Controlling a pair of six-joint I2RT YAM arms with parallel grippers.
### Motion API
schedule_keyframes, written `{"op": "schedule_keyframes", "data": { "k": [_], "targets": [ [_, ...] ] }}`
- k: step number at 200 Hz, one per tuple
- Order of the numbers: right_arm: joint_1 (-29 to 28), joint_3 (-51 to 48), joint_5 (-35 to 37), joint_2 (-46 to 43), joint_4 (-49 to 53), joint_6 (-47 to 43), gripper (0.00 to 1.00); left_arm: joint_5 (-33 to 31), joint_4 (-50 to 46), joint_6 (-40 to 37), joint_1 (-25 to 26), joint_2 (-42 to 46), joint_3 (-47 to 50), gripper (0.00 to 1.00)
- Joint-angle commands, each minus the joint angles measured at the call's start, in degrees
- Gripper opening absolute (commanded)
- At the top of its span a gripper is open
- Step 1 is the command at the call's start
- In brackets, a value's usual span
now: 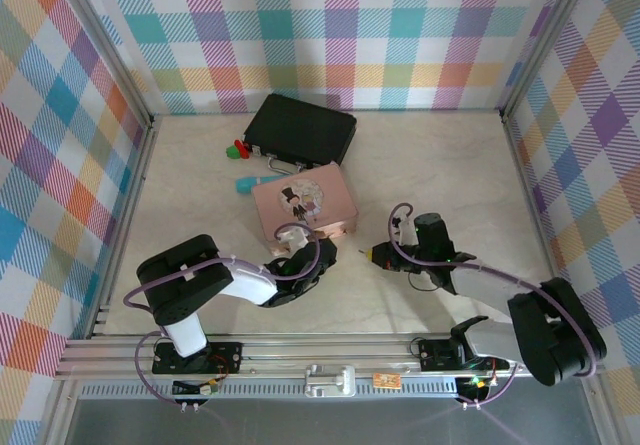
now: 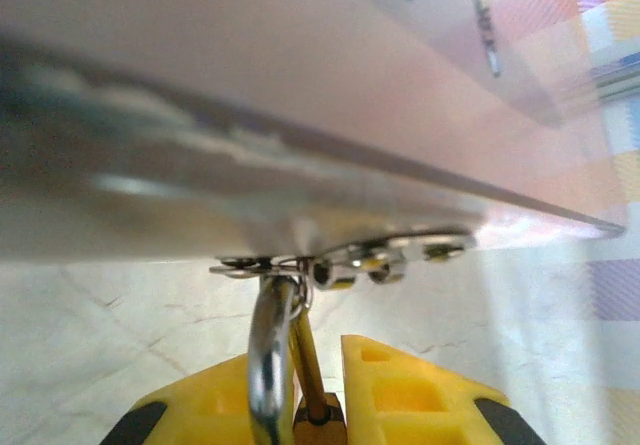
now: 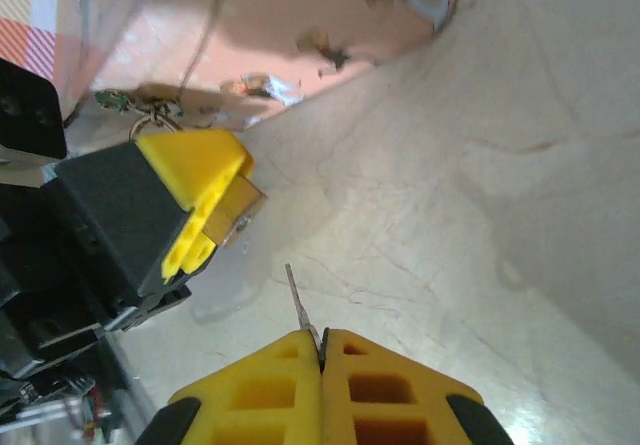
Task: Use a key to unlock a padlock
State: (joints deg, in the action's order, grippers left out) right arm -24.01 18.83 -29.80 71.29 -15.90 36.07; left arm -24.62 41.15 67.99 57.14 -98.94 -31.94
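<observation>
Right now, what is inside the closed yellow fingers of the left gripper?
The small brass padlock, its silver shackle reaching up to the pink metal tin's latch. The left gripper's fingers cover most of its brass body.

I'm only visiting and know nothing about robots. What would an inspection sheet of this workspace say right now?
Surface: pale marbled table; no spills seen.
Job's things: padlock at the front latch of the pink tin; key apart from it, not yet inserted.
Clutter: black case, red and green pieces and teal object, all beyond the tin.
Grippers: left gripper shut on the padlock; right gripper shut on the key.
Cables: lilac cables loop over both arms, off the table.
Surroundings: plaid walls on three sides.
</observation>
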Motion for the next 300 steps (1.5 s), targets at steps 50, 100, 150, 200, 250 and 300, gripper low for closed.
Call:
{"op": "schedule_keyframes", "data": {
  "k": [50, 100, 150, 200, 250, 300],
  "targets": [
    [0.02, -3.62, -7.07, 5.26, -23.44, 14.88, 0.0, 6.56, 35.45, 8.05, -1.16, -7.74, 2.68, 0.0],
    [-0.01, -4.06, -5.13, 4.5, -26.17, 15.89, 0.0, 6.52, 35.29, 7.52, -1.16, -6.16, 3.11, 0.0],
    [0.02, -3.18, -5.44, 3.76, -26.12, 15.61, 0.0, 6.98, 35.58, 8.85, -1.14, -7.24, 2.9, 0.0],
    [-0.07, -3.62, -6.57, 5.18, -30.39, 17.14, 0.0, 7.22, 35.58, 8.72, -1.16, -7.58, 2.59, 0.0],
    [-0.6, -3.54, -6.42, 5.92, -29.62, 17.25, 0.0, 7.5, 35.76, 8.81, -1.16, -7.96, 1.97, 0.0],
    [-1.29, -3.46, -6.0, 6.85, -28.89, 16.92, 0.0, 7.4, 35.76, 8.78, -1.15, -7.85, 1.89, 0.0]
  ]
}}
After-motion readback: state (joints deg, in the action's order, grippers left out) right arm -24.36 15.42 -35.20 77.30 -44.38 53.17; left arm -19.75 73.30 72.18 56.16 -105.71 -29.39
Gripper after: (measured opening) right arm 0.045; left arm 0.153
